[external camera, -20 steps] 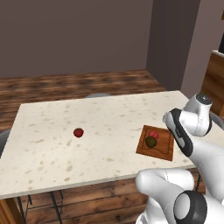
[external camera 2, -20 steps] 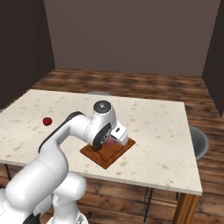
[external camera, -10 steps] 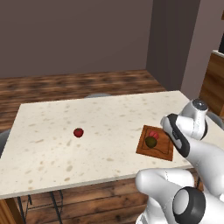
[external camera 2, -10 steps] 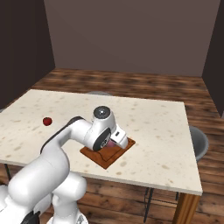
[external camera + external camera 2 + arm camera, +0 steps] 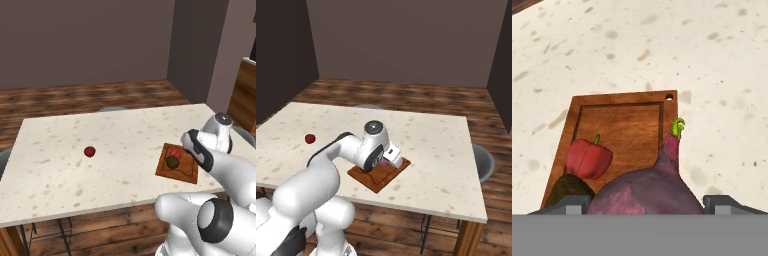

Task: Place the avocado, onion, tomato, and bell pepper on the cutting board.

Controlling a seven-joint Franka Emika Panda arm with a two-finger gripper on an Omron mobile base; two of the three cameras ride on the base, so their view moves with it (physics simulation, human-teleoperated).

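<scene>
My gripper (image 5: pixel 647 204) is shut on the onion (image 5: pixel 648 190), a dull maroon ball with a green sprout, held just above the near right part of the cutting board (image 5: pixel 619 125). On the board lie the red bell pepper (image 5: pixel 588 158) and the dark avocado (image 5: pixel 568 188), both left of the onion. From the left base view the avocado (image 5: pixel 173 162) and bell pepper (image 5: pixel 176 153) sit on the cutting board (image 5: pixel 170 172) beside my hand. The tomato (image 5: pixel 89 151) lies alone on the table, far left of the board, also seen as the tomato (image 5: pixel 310 138).
The pale speckled table (image 5: pixel 115 135) has its front edge close to the board. A grey chair (image 5: pixel 482 161) stands at the table's right end. Wooden floor surrounds the table.
The hand with the onion has sunk slightly toward the board. The vegetables on the board and the tomato have not moved.
</scene>
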